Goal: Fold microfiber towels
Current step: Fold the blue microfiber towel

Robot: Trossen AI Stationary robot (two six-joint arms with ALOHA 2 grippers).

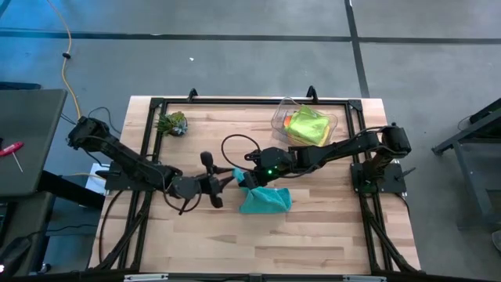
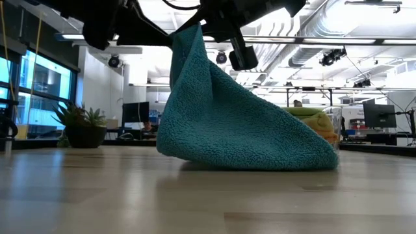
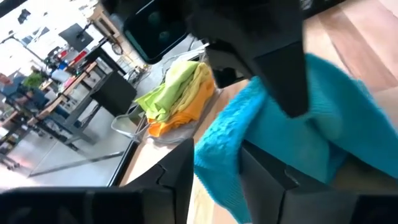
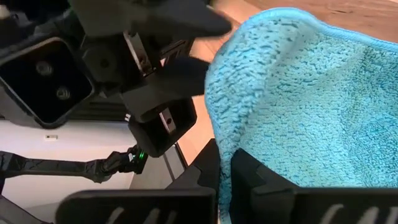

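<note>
A teal microfiber towel [image 1: 266, 200] stands in a tent shape at the table's middle. Its top is raised and its wide lower part [image 2: 260, 153] lies on the wood. My right gripper [image 4: 225, 180], reaching in from the right, is shut on the raised top. My left gripper [image 3: 217, 177] comes from the left and meets the same raised part right beside it, with teal cloth filling the gap between its fingers. Lime green, yellow and orange towels [image 3: 174, 93] lie heaped in a clear bin [image 1: 283, 116] at the far right. My left gripper has a bunched fold of the towel's raised part [image 3: 217, 143] between its two fingers, which come nearly level from the table's left. How many layers it holds I cannot tell. My right gripper pinches the towel's raised edge [image 4: 227, 140] between its two fingers, slanting down from the table's right. The cloth hangs slack below, its lower part on the table.
A small spiky plant [image 1: 173, 124] stands at the far left corner. A black cable [image 1: 235, 145] loops over the table behind the grippers. Bare wood [image 1: 258, 243] stretches along the near side.
</note>
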